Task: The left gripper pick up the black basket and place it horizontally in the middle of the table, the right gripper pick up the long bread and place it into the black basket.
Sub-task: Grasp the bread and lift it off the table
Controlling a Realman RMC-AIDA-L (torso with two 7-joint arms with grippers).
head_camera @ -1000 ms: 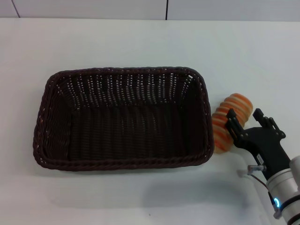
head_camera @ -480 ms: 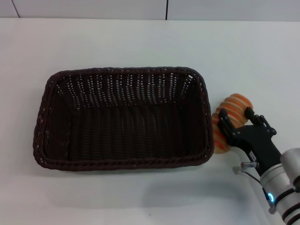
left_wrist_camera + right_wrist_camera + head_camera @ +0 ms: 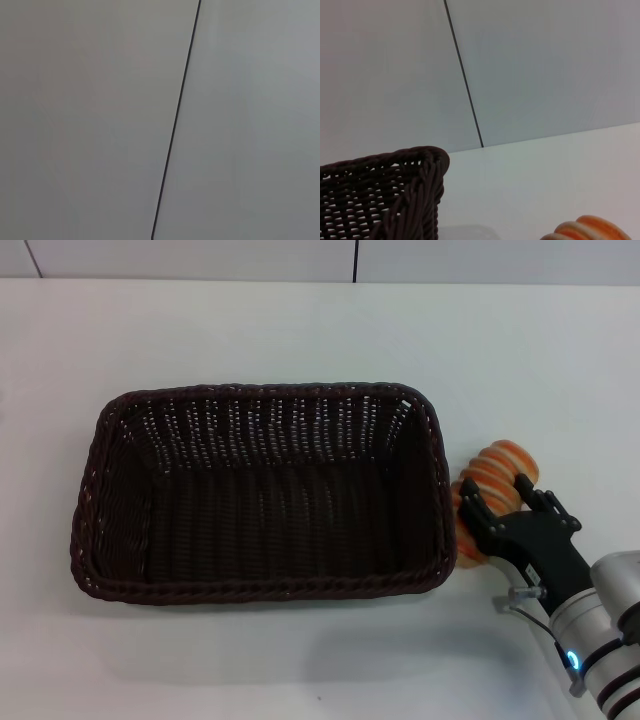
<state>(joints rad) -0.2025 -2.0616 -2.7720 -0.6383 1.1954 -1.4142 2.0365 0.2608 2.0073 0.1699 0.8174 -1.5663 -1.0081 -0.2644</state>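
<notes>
Bread (image 3: 488, 498), tan with orange ridges, is lying on the table (image 3: 300, 330) just beside the basket (image 3: 260, 490), at its right end. Right gripper (image 3: 497, 498) is sitting with its fingers spread around the loaf, hiding its near part. Left gripper is showing in no view.
</notes>
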